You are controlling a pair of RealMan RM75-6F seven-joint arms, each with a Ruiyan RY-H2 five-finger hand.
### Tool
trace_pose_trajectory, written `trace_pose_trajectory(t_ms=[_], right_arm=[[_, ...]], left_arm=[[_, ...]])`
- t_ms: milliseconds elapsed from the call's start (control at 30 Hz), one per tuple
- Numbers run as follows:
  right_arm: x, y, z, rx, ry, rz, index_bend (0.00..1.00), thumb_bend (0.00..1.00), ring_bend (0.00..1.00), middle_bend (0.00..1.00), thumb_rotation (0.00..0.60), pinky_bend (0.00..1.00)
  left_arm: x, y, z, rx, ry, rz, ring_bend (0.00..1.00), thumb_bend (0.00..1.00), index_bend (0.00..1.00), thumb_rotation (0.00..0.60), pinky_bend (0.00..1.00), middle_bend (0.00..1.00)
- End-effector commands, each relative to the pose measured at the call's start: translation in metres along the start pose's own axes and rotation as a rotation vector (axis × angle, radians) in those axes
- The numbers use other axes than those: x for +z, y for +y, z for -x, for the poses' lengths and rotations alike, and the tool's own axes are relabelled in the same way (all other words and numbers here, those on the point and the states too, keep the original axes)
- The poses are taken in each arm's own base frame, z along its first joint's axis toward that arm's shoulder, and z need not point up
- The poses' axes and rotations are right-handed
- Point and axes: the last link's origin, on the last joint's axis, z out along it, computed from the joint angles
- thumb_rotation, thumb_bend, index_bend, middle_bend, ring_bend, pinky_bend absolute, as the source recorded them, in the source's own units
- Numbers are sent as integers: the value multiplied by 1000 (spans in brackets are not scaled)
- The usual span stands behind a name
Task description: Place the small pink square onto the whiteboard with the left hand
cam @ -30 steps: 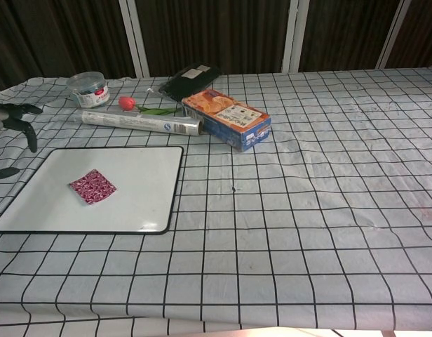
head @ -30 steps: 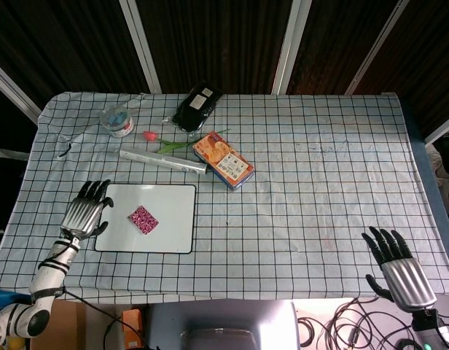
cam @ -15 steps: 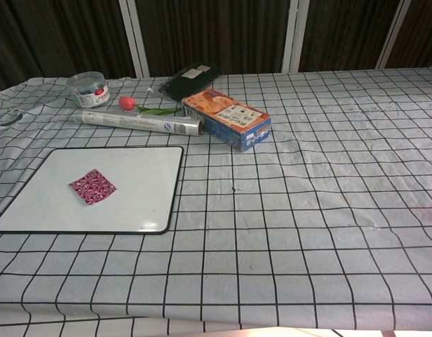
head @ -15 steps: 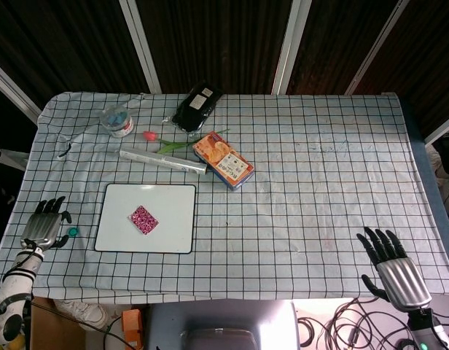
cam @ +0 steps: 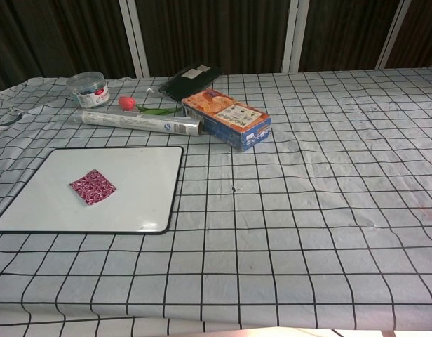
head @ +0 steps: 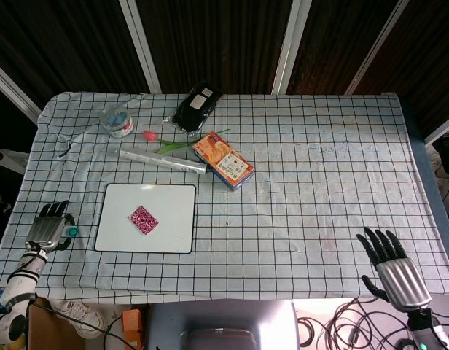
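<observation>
The small pink square (head: 143,218) (cam: 92,186) lies flat on the whiteboard (head: 173,233) (cam: 146,196), left of its middle. My left hand (head: 49,227) rests on the table's left edge, well left of the whiteboard, fingers spread and holding nothing. It is out of the chest view. My right hand (head: 394,267) sits at the near right corner of the table, fingers spread and empty, seen only in the head view.
Behind the whiteboard lie a foil roll (head: 163,162), a pink tulip (head: 166,142), an orange snack box (head: 223,160), a black packet (head: 197,106) and a small round tub (head: 116,120). A small teal object (head: 73,231) sits beside my left hand.
My left hand has pulled back from the whiteboard's left edge to the table's left edge. The pink square stays on the board. The right hand barely moved.
</observation>
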Motion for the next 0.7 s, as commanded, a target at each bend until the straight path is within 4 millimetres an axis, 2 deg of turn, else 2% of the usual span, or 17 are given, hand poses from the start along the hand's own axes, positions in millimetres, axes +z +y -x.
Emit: trace_pose_trajectory(t_ms=[33,700], right_arm=[[0,0,0,-1,0,0,0,255,0,0,600,49],[1,-1,1,-3,-6,4,0,255,0,0,600,49]], left_arm=[[2,1,0,-6,-1,3,0,330,406,600,16,0],[8,2,3,-17,-6,10,0,331,458,600,16,0]])
